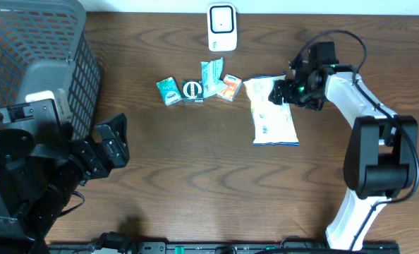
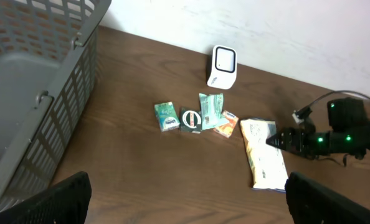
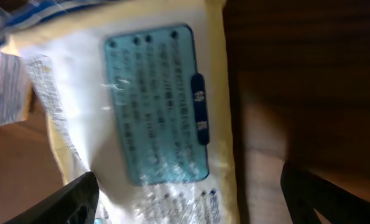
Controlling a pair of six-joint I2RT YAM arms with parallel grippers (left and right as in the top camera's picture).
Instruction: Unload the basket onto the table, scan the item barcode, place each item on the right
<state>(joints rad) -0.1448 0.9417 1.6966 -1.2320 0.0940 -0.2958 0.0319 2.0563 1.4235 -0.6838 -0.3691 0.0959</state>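
Right of centre on the desk [image 1: 195, 176], the bag [image 1: 273, 116] lies flat with its printed panel upward, its long axis running from the far side toward the robot and tilted slightly. The right fingers [image 3: 334, 202] are spread wide and stand over the bag's far end, one over the wrapper and one just past its right edge in the right wrist view. They pinch nothing. Whether a tip grazes the wrapper cannot be told from that blurred view. The left fingers [image 2: 54, 202] are likewise spread and empty, well apart from the bag, near the desk's left front. The right arm is therefore much the nearer.

The scanner [image 1: 222, 27] stands upright at the far edge, beyond the bag and to its left, past a cluster of small packets [image 1: 195, 88]. Judged from this layout, a grasp would close across the bag's short axis at the far end. The lift would then carry it left and away to face the scanner.
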